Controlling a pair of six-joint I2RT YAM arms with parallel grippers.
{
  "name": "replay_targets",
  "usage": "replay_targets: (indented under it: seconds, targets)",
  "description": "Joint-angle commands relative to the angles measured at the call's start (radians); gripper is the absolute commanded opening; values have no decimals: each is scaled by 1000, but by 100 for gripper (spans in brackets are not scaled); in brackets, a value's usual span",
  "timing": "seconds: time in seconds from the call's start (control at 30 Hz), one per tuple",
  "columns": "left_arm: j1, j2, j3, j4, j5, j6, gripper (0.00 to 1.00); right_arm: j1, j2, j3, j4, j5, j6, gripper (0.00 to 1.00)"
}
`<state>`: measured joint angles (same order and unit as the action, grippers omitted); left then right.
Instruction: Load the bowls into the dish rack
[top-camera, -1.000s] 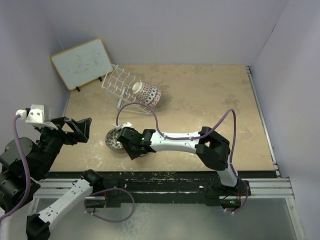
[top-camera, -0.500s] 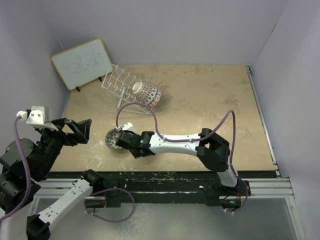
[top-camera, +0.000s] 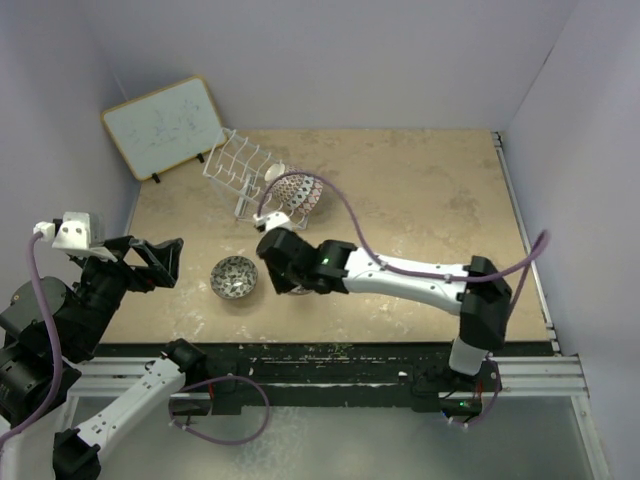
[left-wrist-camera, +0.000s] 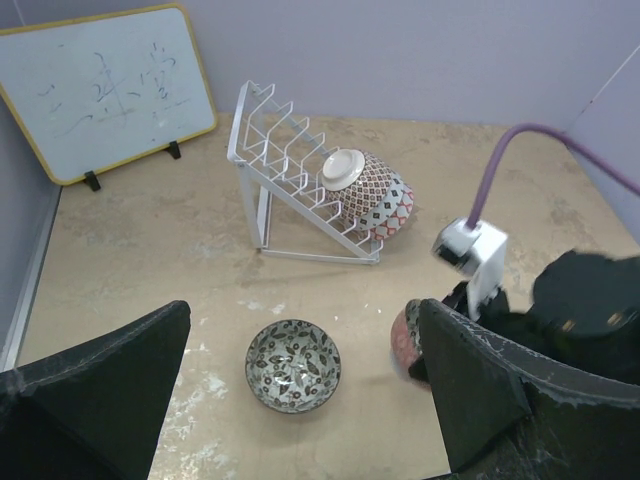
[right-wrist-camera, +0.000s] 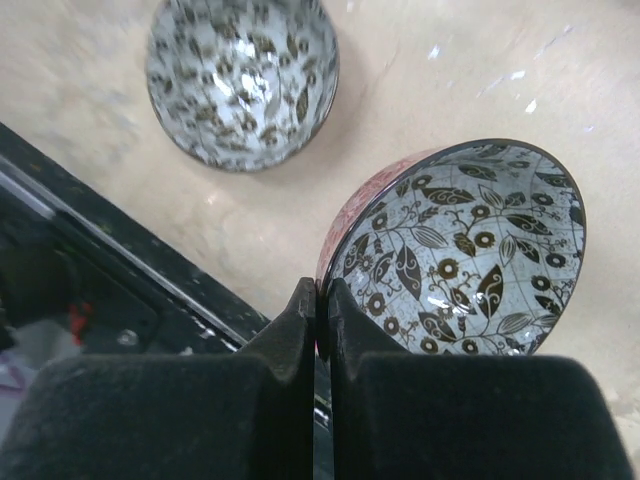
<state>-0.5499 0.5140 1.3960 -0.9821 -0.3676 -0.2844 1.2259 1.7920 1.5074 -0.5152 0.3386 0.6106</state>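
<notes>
Right gripper (right-wrist-camera: 315, 296): jaws pinched narrow on the rim of the pink-red bowl (right-wrist-camera: 455, 250), one finger inside and one outside. The bowl is tilted, showing its pale leaf-patterned interior. In the top view it sits at centre-left of the frame, at the end of the outstretched right arm. Whether it touches the table (top-camera: 420, 190) cannot be told.

Grey-black bowl (top-camera: 235, 277): upright on the table, mouth up, just left of the held bowl and apart from it.

Dish rack (top-camera: 238, 168): upper left of the table, its gridded back leaning. A stack of bowls (top-camera: 297, 190) lies nested on its side at the rack's right end, the white foot of the upper-left bowl facing outward. The count is not clear.

Left gripper (top-camera: 158, 262): at the left edge of the frame, jaws wide, holding nothing.

Whiteboard (top-camera: 163, 125): propped at the far left corner, behind the rack.
</notes>
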Motion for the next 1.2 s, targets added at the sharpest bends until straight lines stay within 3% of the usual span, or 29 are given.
replay_targets:
  seconds: [0.0, 0.2, 0.37, 0.53, 0.9, 1.17]
  targets:
    - [4, 14, 34, 35, 3, 32, 99, -147, -168, -129, 300, -179, 38, 0]
    - [4, 28, 69, 31, -8, 49, 99, -328, -304, -309, 732, -541, 119, 0]
    - [4, 28, 71, 30, -13, 51, 99, -392, -305, -322, 936, -689, 177, 0]
    - [4, 27, 71, 27, -14, 48, 99, -475, -262, -366, 1275, -833, 386, 0]
    - [4, 18, 106, -16, -36, 49, 99, -565, -3, -278, 1935, -911, 820, 0]
    - [4, 15, 116, -30, -45, 51, 99, -623, 156, -181, 2189, -858, 1000, 0]
